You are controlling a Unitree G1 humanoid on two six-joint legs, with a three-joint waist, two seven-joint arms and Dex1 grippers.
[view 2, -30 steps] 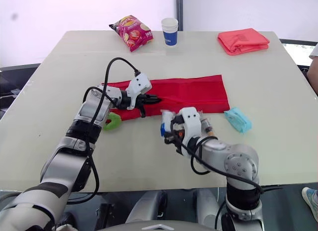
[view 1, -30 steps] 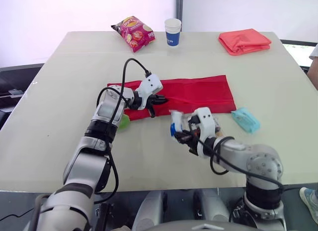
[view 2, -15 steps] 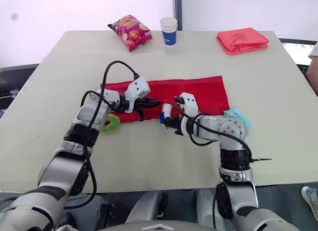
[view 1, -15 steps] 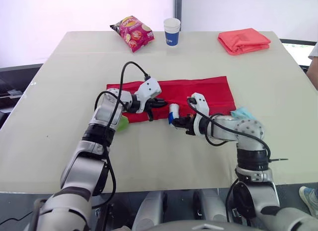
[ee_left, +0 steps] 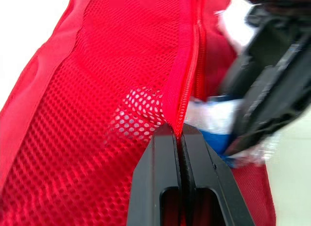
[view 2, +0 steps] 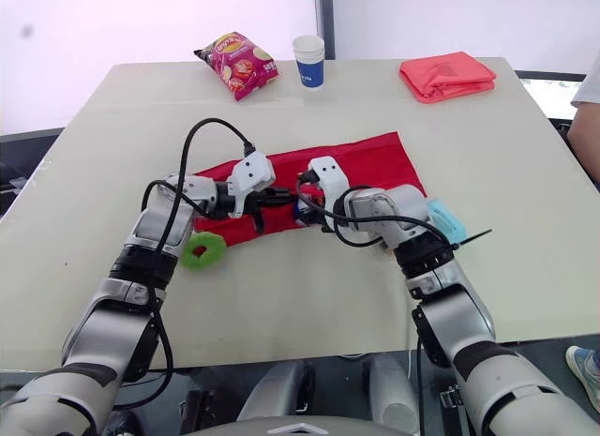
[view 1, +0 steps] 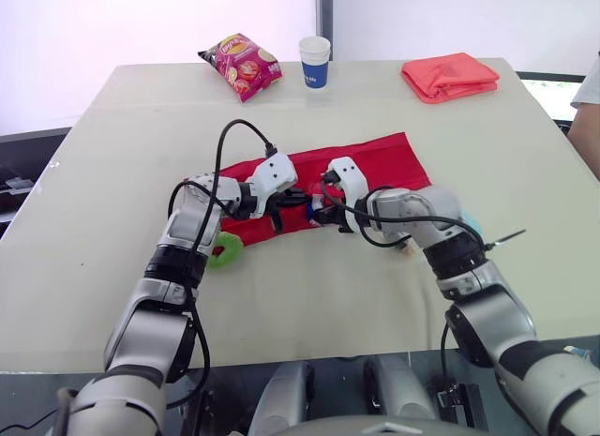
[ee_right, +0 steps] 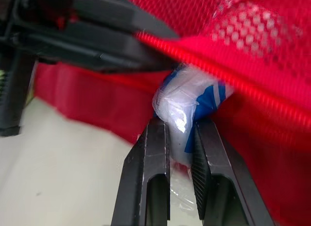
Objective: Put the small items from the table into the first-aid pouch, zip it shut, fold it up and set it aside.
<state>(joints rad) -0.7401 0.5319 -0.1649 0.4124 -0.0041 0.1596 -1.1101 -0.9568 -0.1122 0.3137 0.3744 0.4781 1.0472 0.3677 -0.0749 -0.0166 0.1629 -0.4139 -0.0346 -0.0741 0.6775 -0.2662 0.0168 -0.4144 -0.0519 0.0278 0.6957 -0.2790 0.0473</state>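
Red pouch (view 1: pixel 384 159) lies unfolded near the middle of the counter (view 1: pixel 112 173), its long side roughly along the near edge and slightly slanted. Left claw (ee_left: pixel 176 133) is closed tight on the pouch's lip, right at the zipper (ee_left: pixel 194 56), with the mesh (ee_left: pixel 112 90) panel spreading away from the pinch. The likely reason for this hold is to lift the lip and keep the mouth open so something can pass under it. Right claw (ee_right: pixel 181 126) comes in from the other side, clamped on a small white-and-blue packet (ee_right: pixel 187 97) in clear wrap. The packet's front end sits at the opening, tucked just under the raised red edge, with the two claws nearly touching. Judged step: feeding this packet into the pouch, not yet let go. A green ring (view 1: pixel 225 249) lies on the counter just off the pouch's near edge, toward the left side. A teal packet (view 2: pixel 442 216) lies beside the right forearm, toward the right edge. Both look like items waiting to be loaded, so zipping and folding are well off. Along the far edge, apart from the work, stand a chip bag (view 1: pixel 240 66), a paper cup (view 1: pixel 314 61) and a folded cloth (view 1: pixel 448 77).
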